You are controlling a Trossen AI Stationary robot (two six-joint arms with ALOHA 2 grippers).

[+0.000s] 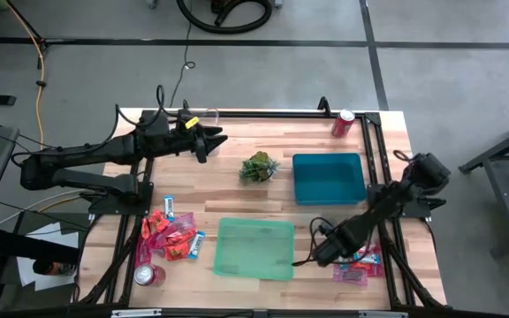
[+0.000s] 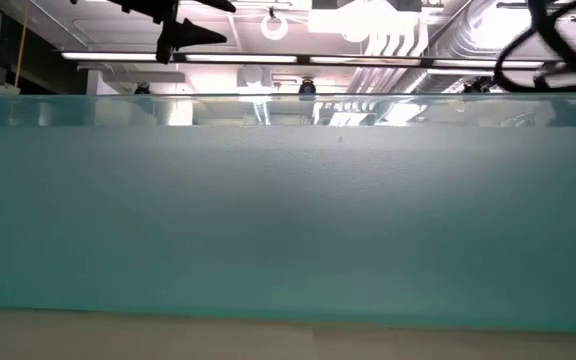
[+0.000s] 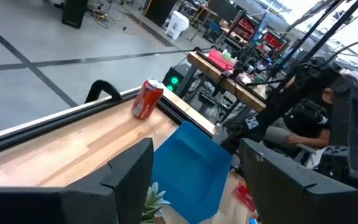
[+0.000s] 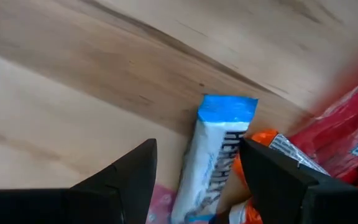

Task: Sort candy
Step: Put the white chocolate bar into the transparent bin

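- Right claw [image 1: 323,252] is down low at the near right of the counter [image 1: 237,194], fingers spread, nothing pinched.
- Through its wrist camera: a blue-and-white bar [image 4: 213,155] lies flat on the wood right between the two spread fingers [image 4: 129,174], untouched on either side.
- Beside that bar, an orange sweet [image 4: 272,152] and a red wrapper [image 4: 340,124], overlapping at the edges.
- From above, that right pile [image 1: 360,263] sits just beside the claw, at the counter's near right corner.
- Second pile [image 1: 170,234] of candy on the near left: red, pink and blue-and-white pieces bunched together, with a can [image 1: 148,276] just beside it.
- Green tray [image 1: 254,249] sits between the two piles; blue tray [image 1: 329,177] lies farther back, on the right.
- Plant [image 1: 259,168] stands left of the blue tray; another can [image 1: 343,123] lies at the far edge.
- Left claw [image 1: 212,140] hangs high over the far left of the counter, fingers spread, empty.
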